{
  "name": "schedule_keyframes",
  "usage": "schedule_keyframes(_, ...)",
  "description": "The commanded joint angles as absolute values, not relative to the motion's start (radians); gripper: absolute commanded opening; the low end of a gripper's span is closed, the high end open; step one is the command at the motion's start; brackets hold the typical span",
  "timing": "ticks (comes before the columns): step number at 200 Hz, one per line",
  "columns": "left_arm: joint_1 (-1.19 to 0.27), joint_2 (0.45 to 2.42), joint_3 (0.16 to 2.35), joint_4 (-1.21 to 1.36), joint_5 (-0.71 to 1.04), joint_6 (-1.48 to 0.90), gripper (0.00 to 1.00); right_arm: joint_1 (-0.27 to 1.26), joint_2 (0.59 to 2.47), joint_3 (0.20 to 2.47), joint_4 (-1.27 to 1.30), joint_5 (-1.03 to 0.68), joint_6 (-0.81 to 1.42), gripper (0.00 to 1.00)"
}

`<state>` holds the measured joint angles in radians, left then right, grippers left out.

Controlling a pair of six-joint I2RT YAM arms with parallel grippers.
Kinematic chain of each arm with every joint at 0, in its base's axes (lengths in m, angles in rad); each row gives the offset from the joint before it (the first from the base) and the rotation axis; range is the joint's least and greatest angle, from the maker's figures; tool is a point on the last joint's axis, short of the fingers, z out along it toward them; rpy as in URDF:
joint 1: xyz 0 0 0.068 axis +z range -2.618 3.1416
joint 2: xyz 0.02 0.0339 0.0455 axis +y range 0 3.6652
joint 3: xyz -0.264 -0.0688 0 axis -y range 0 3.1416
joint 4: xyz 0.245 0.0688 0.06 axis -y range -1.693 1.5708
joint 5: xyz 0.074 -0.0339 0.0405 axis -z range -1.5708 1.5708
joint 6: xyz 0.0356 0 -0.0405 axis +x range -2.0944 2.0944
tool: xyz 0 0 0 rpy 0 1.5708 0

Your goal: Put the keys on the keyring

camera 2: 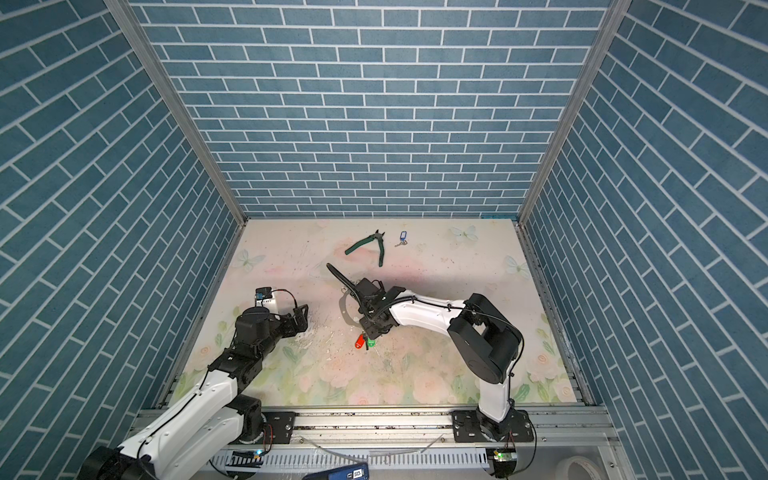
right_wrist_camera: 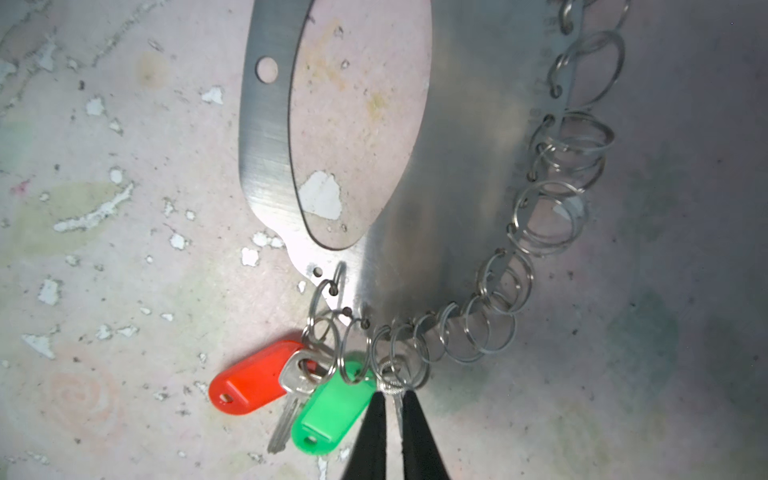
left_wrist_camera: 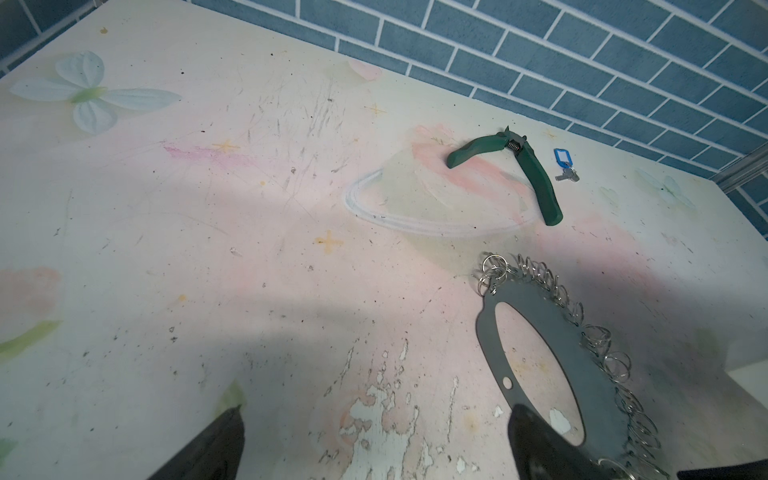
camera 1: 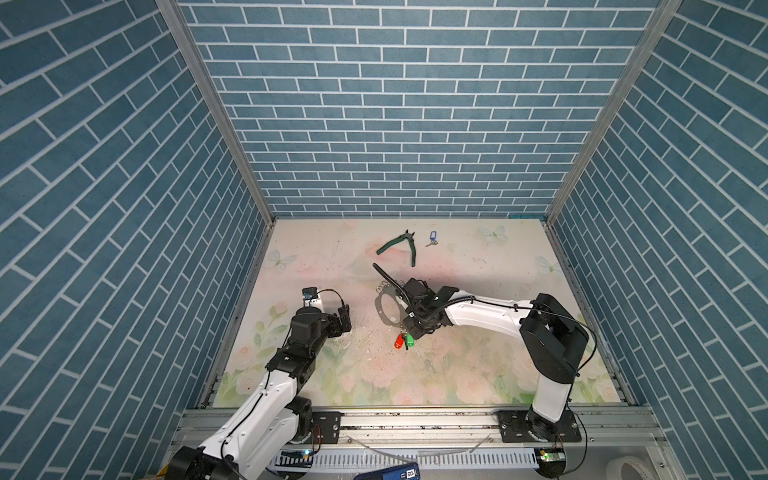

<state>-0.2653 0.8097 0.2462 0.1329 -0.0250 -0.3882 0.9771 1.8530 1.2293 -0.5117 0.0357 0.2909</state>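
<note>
Your two top views hang high over the near edge, pitched steeply down toward the back wall, far enough off to take in the whole surface [camera 1: 478, 374] and both arms. Your left wrist camera rides low, looking obliquely across the surface toward 12 o'clock, catching the pliers [left_wrist_camera: 471, 149], the keys [left_wrist_camera: 563, 158] and the keyring [left_wrist_camera: 594, 386]. Your right wrist camera looks almost straight down, very close, on the keyring's 6 o'clock end and the green-tagged key [right_wrist_camera: 332, 411]. All four views share the keyring.
</note>
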Motion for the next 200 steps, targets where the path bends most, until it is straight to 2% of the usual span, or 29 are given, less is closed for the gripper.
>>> schedule_keyframes(1,-0.268,0.807,0.244,0.144,-0.03,-0.38,1.0,0.983,1.874,1.261,-0.514,0.026,0.302,0.14)
schedule_keyframes(127,-0.268,0.816,0.245,0.15,-0.028,-0.38,1.0,0.982,1.949,1.359,-0.553,0.087,0.278,0.25)
schedule_keyframes(200,-0.268,0.825,0.249,0.152,-0.027,-0.379,1.0,0.981,1.945,1.379,-0.584,0.087,0.268,0.27)
